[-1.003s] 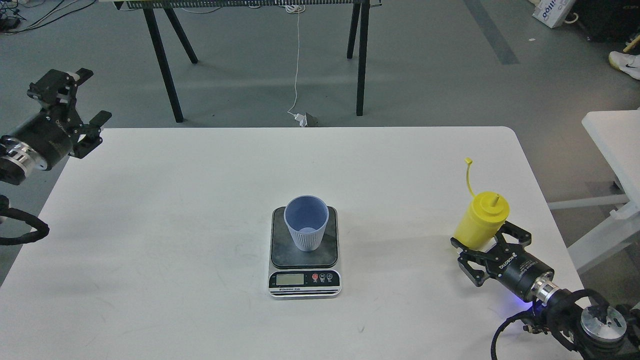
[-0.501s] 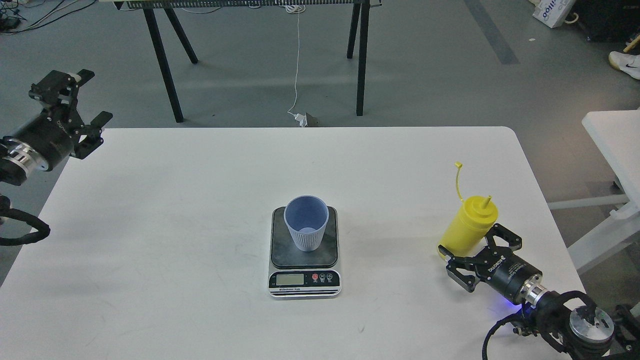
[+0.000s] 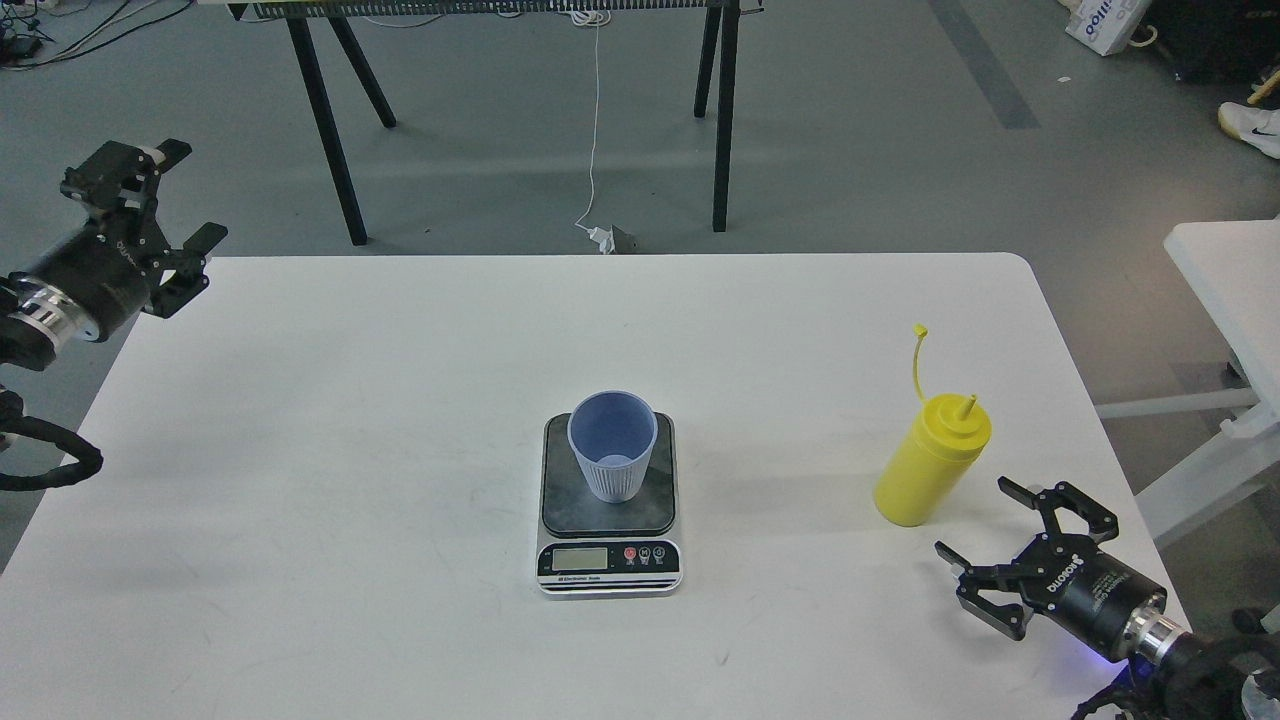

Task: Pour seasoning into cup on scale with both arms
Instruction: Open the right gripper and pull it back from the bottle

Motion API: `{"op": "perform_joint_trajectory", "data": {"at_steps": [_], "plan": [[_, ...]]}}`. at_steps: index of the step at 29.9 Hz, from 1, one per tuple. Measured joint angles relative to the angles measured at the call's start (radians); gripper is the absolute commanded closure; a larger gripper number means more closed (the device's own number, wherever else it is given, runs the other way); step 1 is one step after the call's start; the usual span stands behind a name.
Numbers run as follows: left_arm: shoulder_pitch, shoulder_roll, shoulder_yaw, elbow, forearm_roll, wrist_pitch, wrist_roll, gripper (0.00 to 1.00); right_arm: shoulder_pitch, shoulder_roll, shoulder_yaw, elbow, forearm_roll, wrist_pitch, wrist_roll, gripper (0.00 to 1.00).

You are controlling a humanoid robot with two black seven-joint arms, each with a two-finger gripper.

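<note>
The yellow seasoning bottle (image 3: 932,462) stands upright on the white table (image 3: 400,400) at the right, its cap strap sticking up. The light-blue cup (image 3: 612,443) stands upright on the dark platform of the scale (image 3: 609,560) at the table's middle. My right gripper (image 3: 980,520) is open and empty, just below and to the right of the bottle, apart from it. My left gripper (image 3: 185,190) is open and empty, raised beyond the table's far left corner.
A second white table (image 3: 1230,290) stands to the right. A black-legged table (image 3: 520,110) stands on the floor behind, with a white cable hanging down. The table's right edge runs close to my right arm.
My right gripper has let go of the bottle and drawn back toward the lower right. The bottle was shifted slightly left and now stands free. The left arm has barely moved.
</note>
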Motion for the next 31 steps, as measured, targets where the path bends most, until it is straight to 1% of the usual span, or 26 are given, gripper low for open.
{"op": "perform_joint_trajectory", "data": {"at_steps": [2, 5, 7, 10, 13, 17, 21, 31], "plan": [[0.005, -0.001, 0.0, -0.005, 0.001, 0.0, 0.0, 0.01, -0.016, -0.054, 0.039, 0.045, 0.001, 0.0, 0.0, 0.01], [0.011, -0.002, 0.013, -0.008, 0.002, 0.0, 0.0, 0.01, 0.019, -0.088, 0.143, 0.07, 0.002, 0.0, 0.0, 0.01], [0.011, -0.002, 0.045, -0.01, 0.002, 0.0, 0.0, 0.0, 0.111, -0.092, 0.187, 0.069, 0.0, 0.0, 0.0, 0.01], [0.006, -0.003, 0.096, -0.011, 0.001, 0.0, 0.0, 0.0, 0.274, -0.093, 0.191, 0.031, -0.006, 0.0, 0.0, 0.01], [0.001, -0.004, 0.11, -0.011, -0.004, 0.0, 0.0, 0.01, 0.399, -0.078, 0.166, -0.024, -0.008, 0.0, 0.0, 0.01], [-0.006, -0.004, 0.11, -0.012, -0.01, 0.0, 0.0, 0.0, 0.523, 0.009, 0.108, -0.109, -0.01, 0.0, 0.0, 0.01], [-0.006, 0.001, 0.105, -0.012, -0.014, 0.0, 0.0, 0.0, 0.563, 0.058, 0.092, -0.174, -0.011, 0.0, 0.0, 0.01], [0.004, -0.003, 0.1, -0.008, -0.015, 0.0, 0.0, 0.0, 0.583, 0.077, 0.103, -0.24, -0.011, 0.0, 0.0, 0.01]]}}
